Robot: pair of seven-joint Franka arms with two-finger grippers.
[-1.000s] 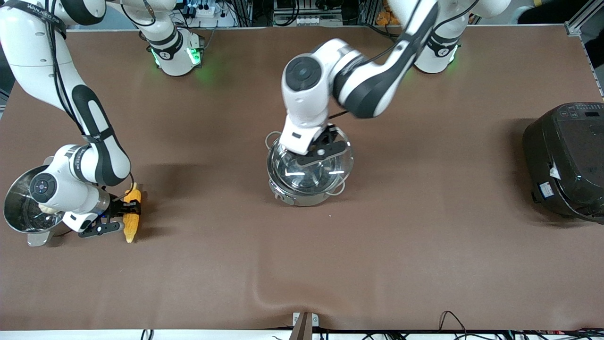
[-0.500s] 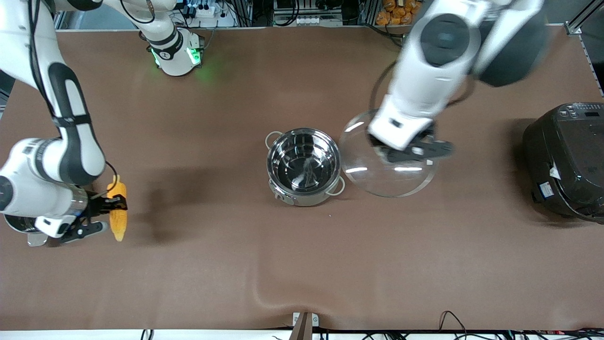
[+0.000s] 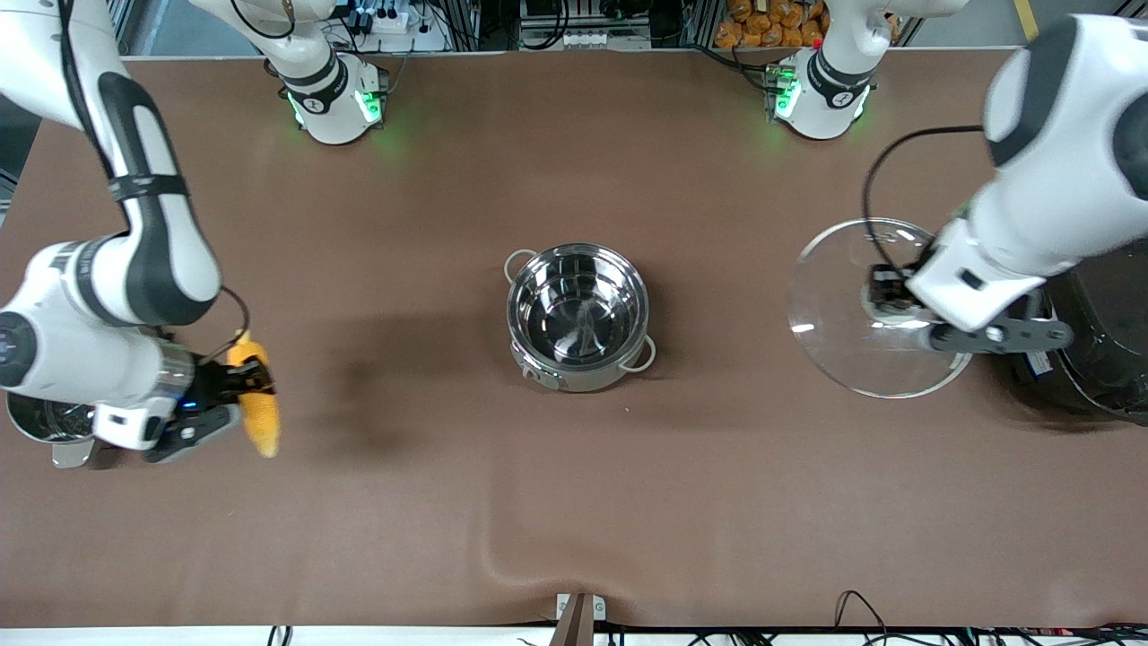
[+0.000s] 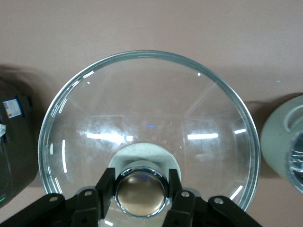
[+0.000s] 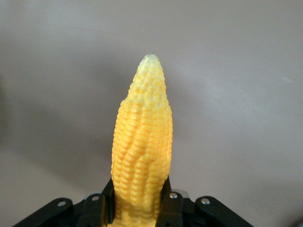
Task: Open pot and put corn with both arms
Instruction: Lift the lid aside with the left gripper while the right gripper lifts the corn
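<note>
The steel pot (image 3: pixel 577 316) stands open at mid-table, its two pale handles showing. My left gripper (image 3: pixel 888 296) is shut on the coppery knob (image 4: pixel 140 193) of the clear glass lid (image 3: pixel 865 314) and holds it in the air over the table beside the black cooker. The pot's edge shows in the left wrist view (image 4: pixel 289 144). My right gripper (image 3: pixel 244 384) is shut on the stem end of the yellow corn (image 3: pixel 255 411) and holds it above the table at the right arm's end. In the right wrist view the corn (image 5: pixel 143 142) points away, tip free, from that gripper (image 5: pixel 140 202).
A big black cooker (image 3: pixel 1099 314) stands at the left arm's end of the table; it also shows in the left wrist view (image 4: pixel 16 142). A second steel pot (image 3: pixel 40 420) sits under my right arm. The brown mat has a ridge near the front edge (image 3: pixel 502 556).
My left gripper lifted the lid off the pot and carried it toward the cooker. My right gripper raised the corn off the table and shifted slightly.
</note>
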